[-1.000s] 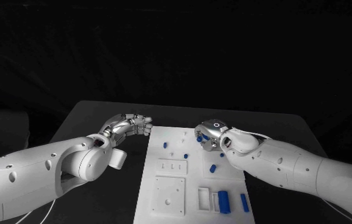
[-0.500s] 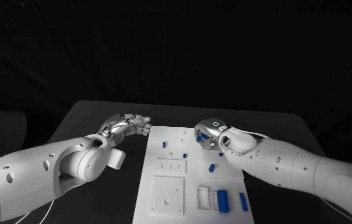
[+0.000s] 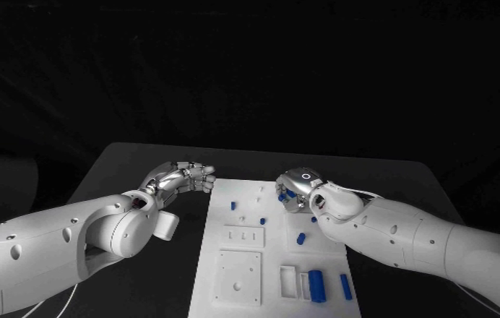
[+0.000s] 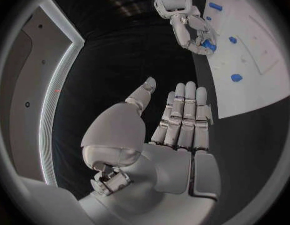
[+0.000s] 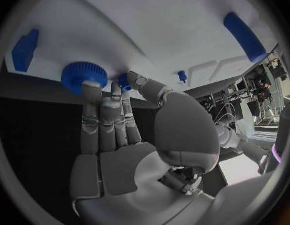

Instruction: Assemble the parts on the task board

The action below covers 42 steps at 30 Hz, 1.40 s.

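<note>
Your right hand (image 3: 297, 190) is over the far right of the task board (image 3: 240, 242), its fingertips (image 5: 91, 87) touching a blue gear (image 5: 84, 75) there; your left hand (image 3: 179, 178) holds nothing, fingers straight and apart, just beside the board's left edge; more blue parts (image 3: 318, 287) lie on the near end.

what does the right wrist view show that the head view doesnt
Right wrist view alone: the right hand's fingers touching a blue toothed wheel, and a small blue piece at the thumb and fingertips; whether it is pinched is unclear.

Head view alone: the left hand beside the task board, holding nothing, and two long blue parts at the board's near end.

Both: the white task board, blue parts on it, and the right hand.
</note>
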Tool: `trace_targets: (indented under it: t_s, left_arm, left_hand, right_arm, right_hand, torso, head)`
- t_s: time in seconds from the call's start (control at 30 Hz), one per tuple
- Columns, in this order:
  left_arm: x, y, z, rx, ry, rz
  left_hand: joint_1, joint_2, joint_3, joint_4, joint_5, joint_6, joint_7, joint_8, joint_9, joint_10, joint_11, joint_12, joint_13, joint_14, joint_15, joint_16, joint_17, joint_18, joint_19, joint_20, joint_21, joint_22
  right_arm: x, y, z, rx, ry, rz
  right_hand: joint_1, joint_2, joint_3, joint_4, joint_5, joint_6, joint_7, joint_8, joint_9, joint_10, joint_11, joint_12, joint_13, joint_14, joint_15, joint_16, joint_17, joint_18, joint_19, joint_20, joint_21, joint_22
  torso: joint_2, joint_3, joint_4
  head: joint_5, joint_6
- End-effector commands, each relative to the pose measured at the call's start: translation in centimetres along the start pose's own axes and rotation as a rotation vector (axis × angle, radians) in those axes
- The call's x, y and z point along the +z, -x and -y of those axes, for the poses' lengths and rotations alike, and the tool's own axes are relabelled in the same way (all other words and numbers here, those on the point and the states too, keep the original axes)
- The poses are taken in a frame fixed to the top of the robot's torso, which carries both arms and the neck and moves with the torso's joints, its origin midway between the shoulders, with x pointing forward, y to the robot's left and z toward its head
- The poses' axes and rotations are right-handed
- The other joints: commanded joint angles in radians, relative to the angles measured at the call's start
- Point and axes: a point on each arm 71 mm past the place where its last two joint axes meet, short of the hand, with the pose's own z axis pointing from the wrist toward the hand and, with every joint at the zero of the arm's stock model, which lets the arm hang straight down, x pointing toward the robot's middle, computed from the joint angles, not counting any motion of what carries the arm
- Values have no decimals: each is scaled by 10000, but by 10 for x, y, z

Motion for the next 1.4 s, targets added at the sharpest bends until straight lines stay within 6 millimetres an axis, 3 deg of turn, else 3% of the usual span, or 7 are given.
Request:
trace_targets:
  t_s: [0.03,0.3,0.67,0.8,1.13,1.2,1.4]
  left_arm:
    - [1,-1,2,-45,-114,-44]
    - [1,-2,2,-41,-113,-40]
    - [2,-4,2,-65,-117,-129]
    - [2,-6,2,-74,-127,-168]
    - [3,-7,3,-70,-154,-183]
    - [3,-7,3,-70,-164,-196]
    - [5,-7,4,-54,-183,-185]
  left_hand:
    - [-51,-6,-3,23,42,29,11,-69,-16,16,27,-58,-9,57,-23,-44,11,188,8,-16,2,-14]
    - [-49,-6,0,21,44,32,11,-71,-17,20,27,-64,-10,59,-24,-49,15,188,9,-17,3,-15]
    - [-48,-1,5,21,48,36,10,-74,-20,26,27,-72,-11,63,-25,-56,21,188,11,-17,4,-16]
    - [-47,-7,6,18,51,35,11,-77,-22,26,28,-78,-12,62,-24,-60,23,187,9,-18,4,-16]
    - [-52,-12,6,20,52,37,11,-81,-25,29,29,-88,-14,61,-23,-69,27,185,8,-17,4,-17]
    - [-51,-12,7,19,53,38,11,-82,-25,30,29,-89,-14,62,-23,-71,28,185,8,-17,4,-17]
    - [-53,-17,6,20,53,38,11,-85,-27,31,30,-95,-15,61,-22,-76,31,184,6,-17,4,-18]
  right_arm:
    - [0,8,-3,-190,-78,649]
    - [10,27,-13,-269,-24,1282]
    - [26,29,-34,-707,239,1509]
    - [29,29,-40,-777,293,1615]
    - [36,27,-46,-941,302,1444]
    - [36,26,-46,-981,326,1359]
    - [37,24,-50,-979,380,1254]
  right_hand:
    - [47,100,60,-38,2,88,16,72,17,268,121,56,29,-7,-107,45,-3,537,4,-79,47,240]
    - [62,9,120,-37,-3,156,-14,82,48,320,101,44,100,-18,-126,72,-6,537,-1,-98,102,233]
    - [72,-22,162,-20,-6,187,-28,85,64,339,94,29,136,-20,-133,88,-8,537,-6,-105,133,231]
    - [80,-40,182,-15,-6,199,-34,85,70,346,92,22,150,-20,-135,95,-9,537,-8,-107,146,230]
    - [96,-70,213,-11,-6,211,-39,81,79,351,90,6,173,-21,-137,106,-11,537,-15,-110,165,228]
    - [96,-73,217,-10,-6,212,-40,80,79,351,91,3,176,-22,-136,107,-11,537,-16,-110,168,228]
    - [94,-73,225,-3,-6,212,-39,75,82,352,91,-4,184,-22,-135,110,-12,537,-19,-110,175,228]
  torso:
    - [-8,-4,-1]
    - [0,-6,-1]
    - [12,6,-2]
    - [16,-11,23]
    - [14,-19,22]
    - [22,-36,31]
    - [33,-39,19]
  head:
    - [-6,27]
    - [-20,114]
    - [3,157]
    - [-6,172]
    - [-6,143]
    - [-17,112]
    - [17,51]
